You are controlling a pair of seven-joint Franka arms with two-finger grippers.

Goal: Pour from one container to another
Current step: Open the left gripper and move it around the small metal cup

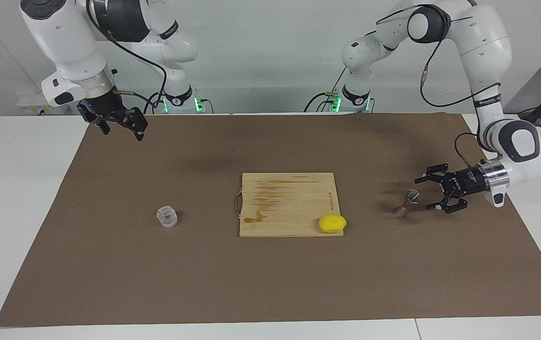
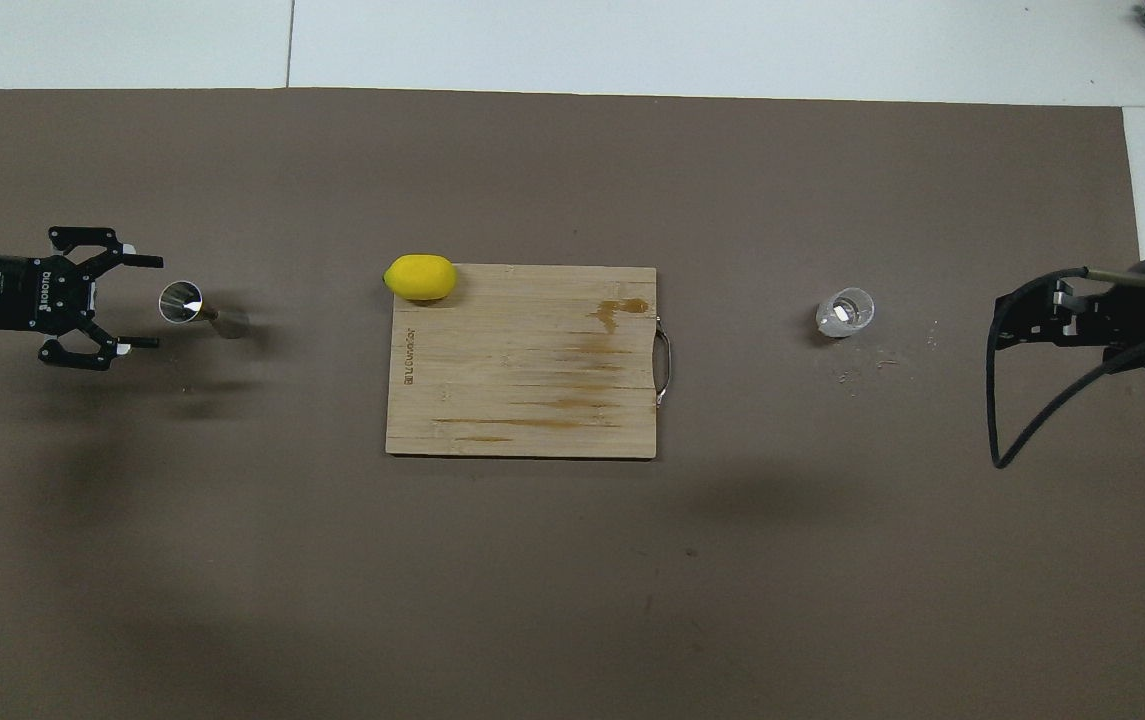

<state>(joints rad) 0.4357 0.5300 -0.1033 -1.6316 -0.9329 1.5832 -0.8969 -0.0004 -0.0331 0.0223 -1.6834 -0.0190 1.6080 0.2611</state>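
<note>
Left gripper (image 1: 425,193) reaches in low and level, jaws spread wide, at the table's end; right gripper (image 1: 124,126) waits raised near its base.

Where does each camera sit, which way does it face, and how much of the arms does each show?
Facing view: high across the table, looking toward the robots; both arms show whole, left gripper open beside the jigger, right gripper waiting over the mat.
Overhead view: above the robots' end, looking steeply down; only the grippers and wrists show.
Shared: jigger, clear cup, cutting board, lemon, turned half around between views.
</note>
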